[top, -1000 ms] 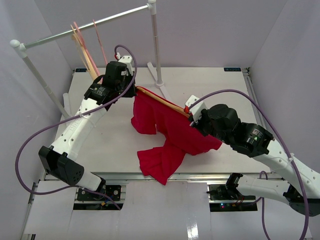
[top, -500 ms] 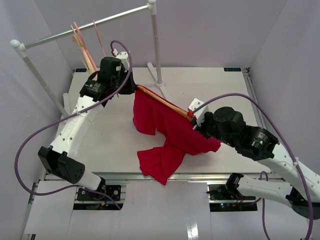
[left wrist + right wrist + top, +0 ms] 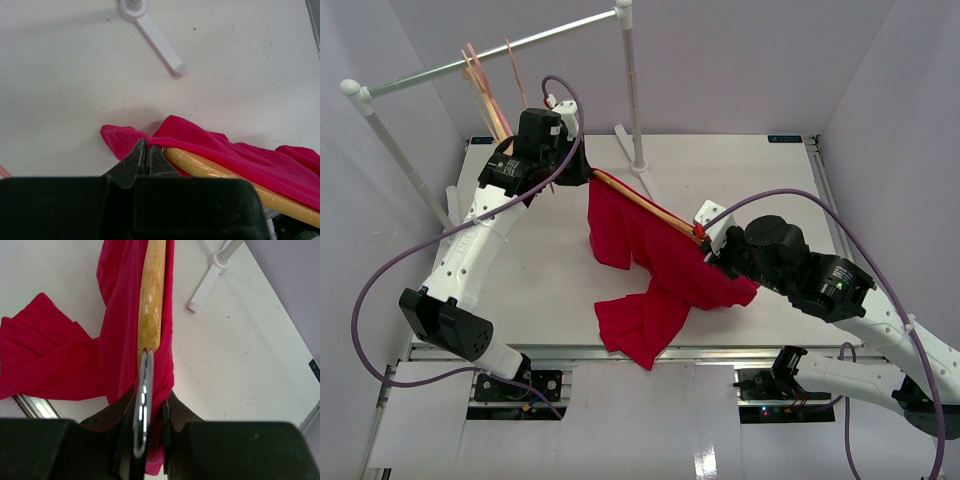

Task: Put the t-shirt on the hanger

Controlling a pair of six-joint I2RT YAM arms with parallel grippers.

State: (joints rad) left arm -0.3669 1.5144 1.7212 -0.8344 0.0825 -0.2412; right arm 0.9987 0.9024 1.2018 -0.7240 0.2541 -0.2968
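Your left fingers [image 3: 146, 154] were shut tight, pinching the hem of the t-shirt [image 3: 240, 155] right at the far-left end of the hanger [image 3: 205, 166]. Your right fingers [image 3: 175, 412] were narrow, clamped on the hanger's silver hook [image 3: 143, 405] with red cloth caught in beside it. The hanger was held up off the bench [image 3: 540, 260], mid-scene, slanting from far left to near right between the two arms. The t-shirt hung draped over the wooden arm, with cloth on both sides of it. Its lower part was bunched on the bench, one fold reaching the near edge. The white rack foot [image 3: 638, 168] stood on the bench just beyond the hanger. The rail [image 3: 550, 36] at far left carried thin pink hangers [image 3: 483, 85], well apart from the t-shirt.
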